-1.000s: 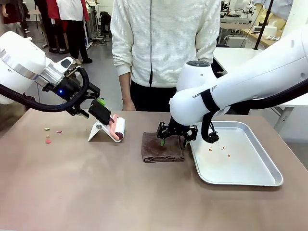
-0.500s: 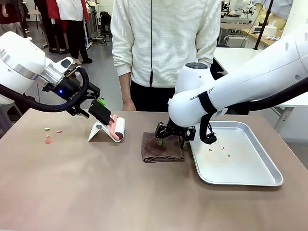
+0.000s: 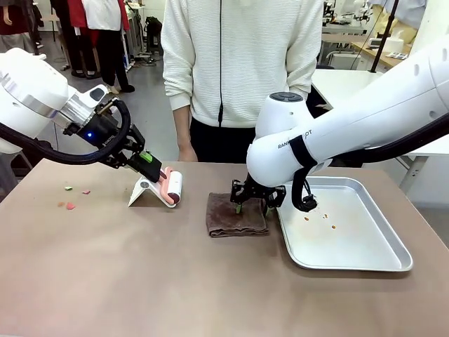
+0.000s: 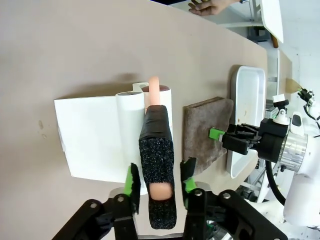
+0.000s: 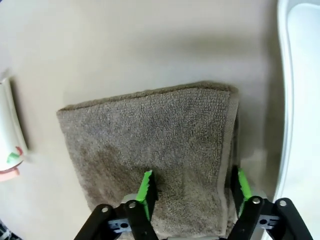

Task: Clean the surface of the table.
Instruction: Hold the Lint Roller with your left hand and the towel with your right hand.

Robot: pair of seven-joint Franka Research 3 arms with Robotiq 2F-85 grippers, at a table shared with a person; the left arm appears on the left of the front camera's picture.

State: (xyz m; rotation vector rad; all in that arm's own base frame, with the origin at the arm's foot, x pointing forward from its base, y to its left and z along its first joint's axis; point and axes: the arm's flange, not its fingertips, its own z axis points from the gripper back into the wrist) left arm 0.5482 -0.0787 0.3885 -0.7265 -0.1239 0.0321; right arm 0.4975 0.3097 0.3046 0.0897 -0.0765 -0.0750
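Note:
The taupe table [image 3: 140, 281] has a few small red and green crumbs [image 3: 70, 206] at its left. A lint roller [image 3: 172, 188] rests on a white stand [image 3: 142, 192]. My left gripper [image 3: 146, 163] is closing on the roller's black foam handle [image 4: 156, 145], green pads on both sides. A folded brown cloth [image 3: 235, 217] lies mid-table. My right gripper [image 3: 251, 203] is down on the cloth's right edge. In the right wrist view its jaws [image 5: 194, 190] stand apart with the cloth [image 5: 150, 135] between them.
A metal tray [image 3: 351, 260] with a few crumbs lies right of the cloth, its rim [image 5: 287, 100] close to my right fingers. A person in a white sweater [image 3: 242, 63] stands at the far edge, one hand [image 3: 186, 151] by the table.
My left gripper has begun to close on the lint roller's handle. My right gripper's jaws have narrowed a little over the cloth.

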